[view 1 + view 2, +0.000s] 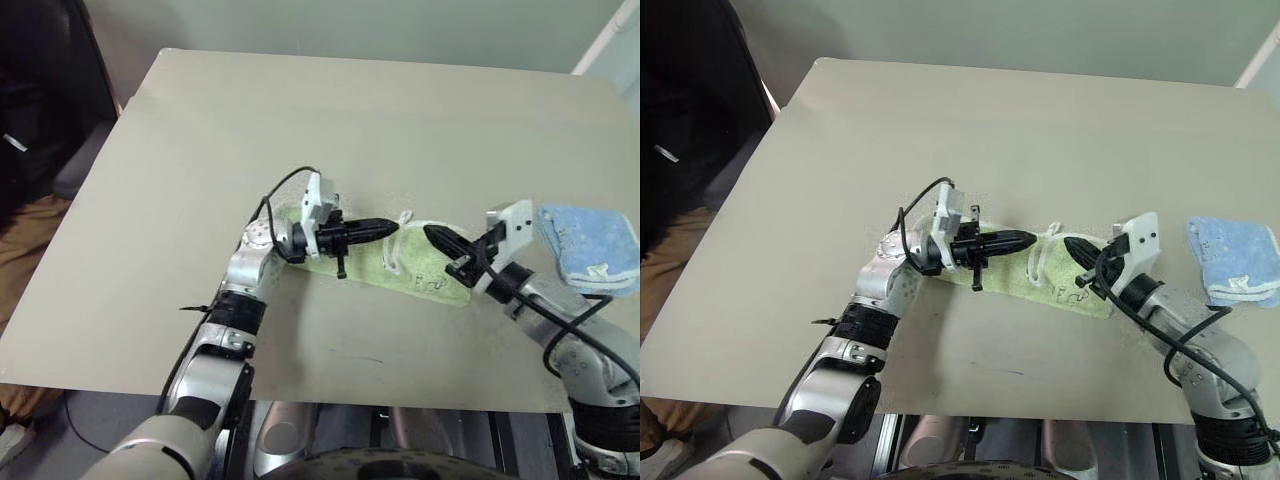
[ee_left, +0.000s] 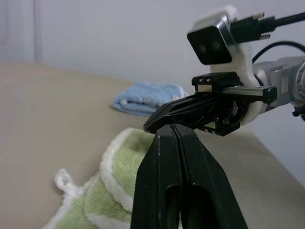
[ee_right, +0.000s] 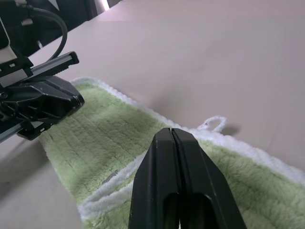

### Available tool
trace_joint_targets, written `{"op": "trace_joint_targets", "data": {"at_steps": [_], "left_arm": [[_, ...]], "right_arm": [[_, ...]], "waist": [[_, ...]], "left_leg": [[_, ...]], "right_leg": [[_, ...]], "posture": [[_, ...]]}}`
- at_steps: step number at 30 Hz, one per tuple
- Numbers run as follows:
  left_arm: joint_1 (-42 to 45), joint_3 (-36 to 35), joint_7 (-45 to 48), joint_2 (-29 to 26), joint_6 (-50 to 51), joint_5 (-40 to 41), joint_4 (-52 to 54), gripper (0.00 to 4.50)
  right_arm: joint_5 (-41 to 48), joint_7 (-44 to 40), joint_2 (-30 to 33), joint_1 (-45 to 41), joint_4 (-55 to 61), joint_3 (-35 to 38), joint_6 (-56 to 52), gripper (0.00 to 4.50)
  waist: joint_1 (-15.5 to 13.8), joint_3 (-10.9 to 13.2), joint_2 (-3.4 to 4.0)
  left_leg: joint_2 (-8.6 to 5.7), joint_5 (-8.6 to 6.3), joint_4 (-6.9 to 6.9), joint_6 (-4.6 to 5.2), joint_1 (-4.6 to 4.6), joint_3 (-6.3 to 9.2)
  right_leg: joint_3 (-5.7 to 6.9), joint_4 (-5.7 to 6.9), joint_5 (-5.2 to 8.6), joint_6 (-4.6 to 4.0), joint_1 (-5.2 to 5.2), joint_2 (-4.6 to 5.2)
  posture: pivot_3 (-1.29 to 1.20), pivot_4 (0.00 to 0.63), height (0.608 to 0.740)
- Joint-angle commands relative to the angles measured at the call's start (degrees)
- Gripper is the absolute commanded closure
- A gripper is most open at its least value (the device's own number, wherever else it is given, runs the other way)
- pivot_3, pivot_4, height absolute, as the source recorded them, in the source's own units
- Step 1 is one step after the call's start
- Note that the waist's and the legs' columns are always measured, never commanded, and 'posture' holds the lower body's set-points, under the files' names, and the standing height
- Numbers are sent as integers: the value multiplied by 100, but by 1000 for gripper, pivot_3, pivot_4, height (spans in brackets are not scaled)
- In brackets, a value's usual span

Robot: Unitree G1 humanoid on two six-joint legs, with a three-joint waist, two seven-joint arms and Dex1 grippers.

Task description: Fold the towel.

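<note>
While lying flat, towel [image 1: 425, 268] long axis runs left-right across table [image 1: 300, 120]

Both grippers [image 1: 1033, 239] [image 1: 1070, 243] hover, apparently closed, over the towel [image 1: 1055, 283].

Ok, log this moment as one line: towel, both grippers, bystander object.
green towel: folded strip on table | left gripper: shut, above towel | right gripper: shut, above towel | blue towel: aside

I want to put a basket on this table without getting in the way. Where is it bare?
The far half of the table, beyond the green towel, is bare, and so is the left side beside the left gripper. The near middle is crowded with the towel, both grippers, including the right gripper, and the blue towel at the right edge.
</note>
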State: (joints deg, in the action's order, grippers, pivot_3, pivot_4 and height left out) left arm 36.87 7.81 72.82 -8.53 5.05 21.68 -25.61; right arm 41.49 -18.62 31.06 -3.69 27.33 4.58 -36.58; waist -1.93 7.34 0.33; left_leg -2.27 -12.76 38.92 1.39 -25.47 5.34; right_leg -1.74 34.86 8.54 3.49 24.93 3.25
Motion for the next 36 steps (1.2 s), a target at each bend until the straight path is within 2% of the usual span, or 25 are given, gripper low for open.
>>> {"op": "trace_joint_targets", "data": {"at_steps": [1,8,12,15,20,23,28,31,32,34,36], "left_arm": [[170,247,-212,224,-319,-345,-111,4486],[247,666,-349,544,-695,-885,-511,4486],[82,1143,-292,283,-943,-1530,-841,4486],[-80,1294,-248,95,-1012,-1716,-920,4486],[-40,1157,-472,165,-1216,-1732,-1192,4486],[13,1097,-530,225,-1314,-1723,-1309,4486],[10,621,-309,358,-723,-964,-784,4486],[-36,344,-293,279,53,-429,-94,4500],[-54,182,-388,210,383,-198,262,4320],[-89,-82,-554,4,985,141,867,3871],[-137,-308,-737,-255,1484,371,1328,3184]], "right_arm": [[-455,-108,-120,-52,-171,-21,406,4500],[-661,-104,-470,-125,-680,121,560,4500],[-1021,4,-734,-51,-1169,-39,690,4500],[-1295,-63,-947,50,-1431,-220,858,4500],[-1630,-137,-1157,92,-1755,-378,1042,4500],[-1767,-206,-1169,93,-1828,-420,1153,4500],[-1505,-418,-1148,51,-1635,-142,1106,4500],[-1186,-534,-1089,1,-1289,103,947,3973],[-988,-608,-1012,-37,-1064,223,834,3653],[-736,-778,-782,-104,-671,350,621,2979],[-540,-961,-532,-149,-337,402,435,2253]], "waist": [[-4,0,0],[2,0,1],[4,1,1],[10,0,1],[18,-3,2],[23,-5,3],[27,-5,4],[27,-4,6],[26,-4,6],[26,1,13],[26,1,13]], "left_leg": [[0,1,1,-2,0,0],[1,5,0,-12,2,0],[2,6,-2,-11,8,0],[2,5,-6,-11,9,0],[2,-21,-13,-47,49,2],[3,-37,-14,-76,60,3],[3,-38,-15,-79,70,4],[2,-36,-18,-83,42,3],[2,-35,-19,-85,36,2],[0,-33,-24,-87,28,1],[1,5,-28,-129,21,-2]], "right_leg": [[0,0,-2,0,-2,0],[0,-1,-14,-6,-2,-1],[-1,-1,-13,-5,-4,-1],[0,-2,-11,-10,1,-2],[0,-5,-3,-13,-33,-3],[-1,-3,23,30,-44,-3],[0,-2,23,29,-54,-4],[0,-3,20,22,-26,-4],[0,-3,-3,-18,-21,-4],[0,-6,-2,-24,-15,-3],[0,-7,4,-24,-7,-3]], "posture": [[0,150,740],[0,150,740],[0,150,740],[0,150,740],[0,150,740],[0,150,740],[0,150,740],[0,150,740],[0,150,740],[0,150,740],[0,150,740]]}}
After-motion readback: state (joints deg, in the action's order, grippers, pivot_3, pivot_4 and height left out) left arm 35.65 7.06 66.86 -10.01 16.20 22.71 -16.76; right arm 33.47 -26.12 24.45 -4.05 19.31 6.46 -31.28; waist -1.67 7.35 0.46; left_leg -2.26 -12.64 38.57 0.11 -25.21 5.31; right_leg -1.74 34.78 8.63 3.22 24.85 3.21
